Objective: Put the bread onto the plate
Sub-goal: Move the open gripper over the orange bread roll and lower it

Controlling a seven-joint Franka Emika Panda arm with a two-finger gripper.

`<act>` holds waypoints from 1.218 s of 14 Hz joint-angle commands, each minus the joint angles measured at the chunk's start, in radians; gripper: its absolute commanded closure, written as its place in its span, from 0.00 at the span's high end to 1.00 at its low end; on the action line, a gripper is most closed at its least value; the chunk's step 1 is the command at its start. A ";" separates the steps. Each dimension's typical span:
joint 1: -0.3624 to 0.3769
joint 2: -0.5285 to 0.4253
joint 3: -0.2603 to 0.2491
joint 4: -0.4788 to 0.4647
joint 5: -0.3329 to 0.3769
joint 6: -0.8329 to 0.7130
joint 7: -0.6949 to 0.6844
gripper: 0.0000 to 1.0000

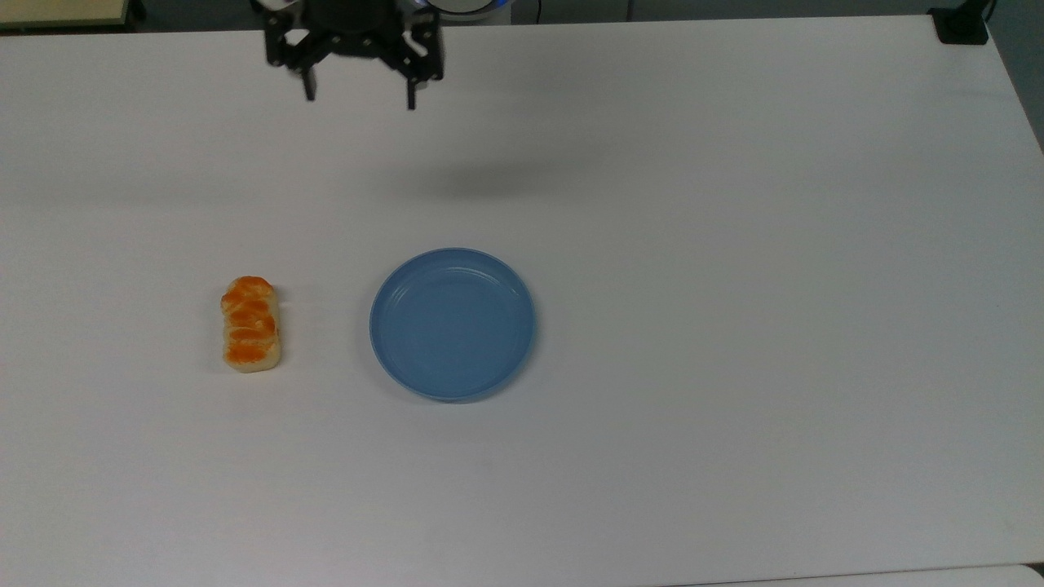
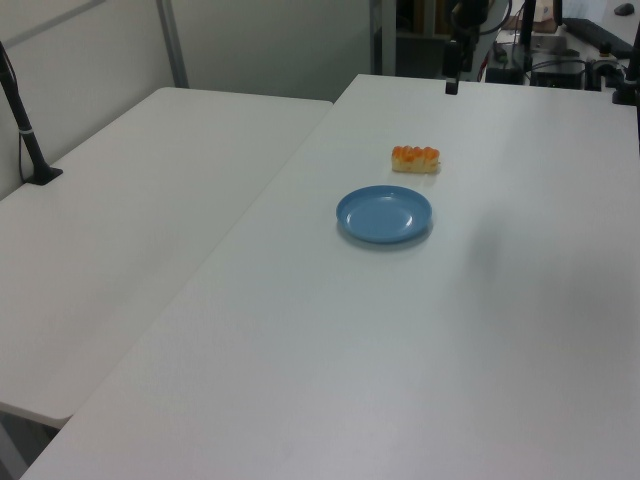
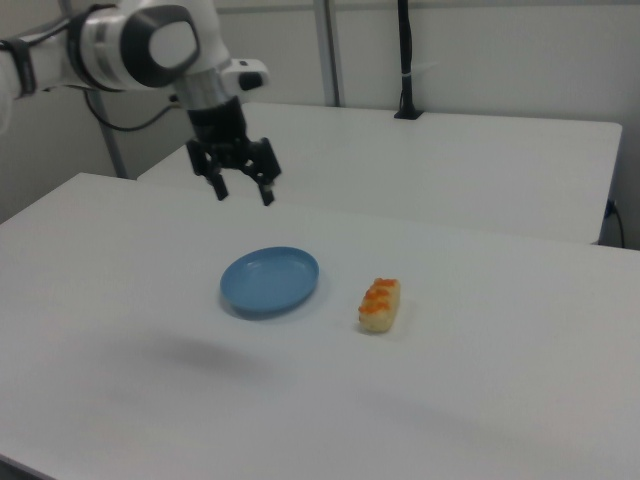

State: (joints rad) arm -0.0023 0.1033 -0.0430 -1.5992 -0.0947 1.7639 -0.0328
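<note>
Orange-topped bread sits at the plate's nine o'clock; gripper open and empty, so we should straddle its narrow sides.

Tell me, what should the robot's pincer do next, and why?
Probably glide toward the top view's bottom and slightly left until it hangs above the bread. The pincer is open, empty and high over the table, while the bread lies beside the bare plate.
</note>
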 commanded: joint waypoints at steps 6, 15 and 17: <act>-0.168 0.314 -0.009 0.093 0.001 0.317 -0.064 1.00; -0.196 0.518 -0.008 0.091 -0.025 0.565 -0.052 1.00; -0.199 0.536 -0.008 0.091 -0.025 0.597 -0.050 1.00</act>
State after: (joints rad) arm -0.2036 0.6114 -0.0491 -1.5229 -0.1106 2.3198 -0.0905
